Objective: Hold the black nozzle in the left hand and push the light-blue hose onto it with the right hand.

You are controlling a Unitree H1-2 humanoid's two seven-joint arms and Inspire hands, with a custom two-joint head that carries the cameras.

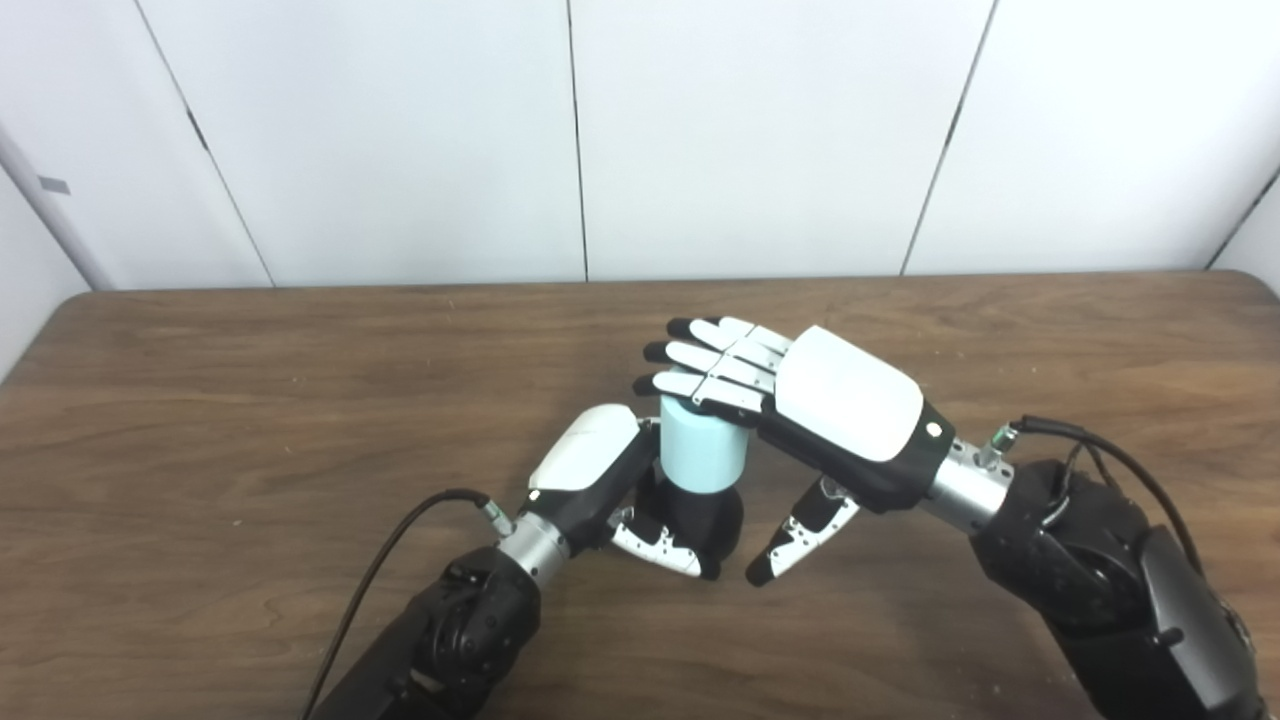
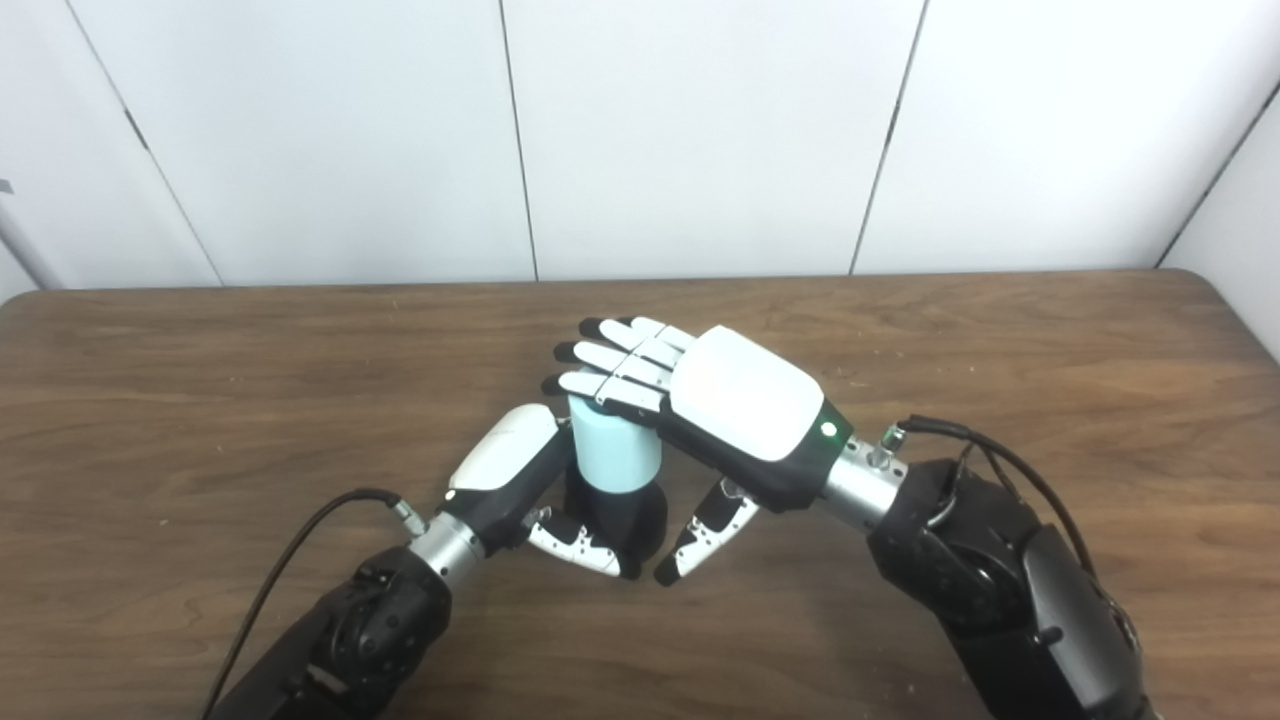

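Note:
The black nozzle (image 1: 700, 515) stands upright on the wooden table (image 1: 300, 400). The light-blue hose (image 1: 702, 450), a short cylinder, sits on top of it. My left hand (image 1: 600, 480) is shut on the nozzle from the left, with its thumb across the nozzle's front. My right hand (image 1: 800, 400) lies flat over the hose's top, palm down, fingers stretched out to the left and thumb hanging down at the right of the nozzle. The right hand grasps nothing. The top of the hose is hidden under the right hand's fingers (image 1: 705, 365).
White wall panels (image 1: 600, 130) stand behind the table's far edge. A black cable (image 1: 400, 540) runs from my left wrist and another cable (image 1: 1090, 445) from my right wrist.

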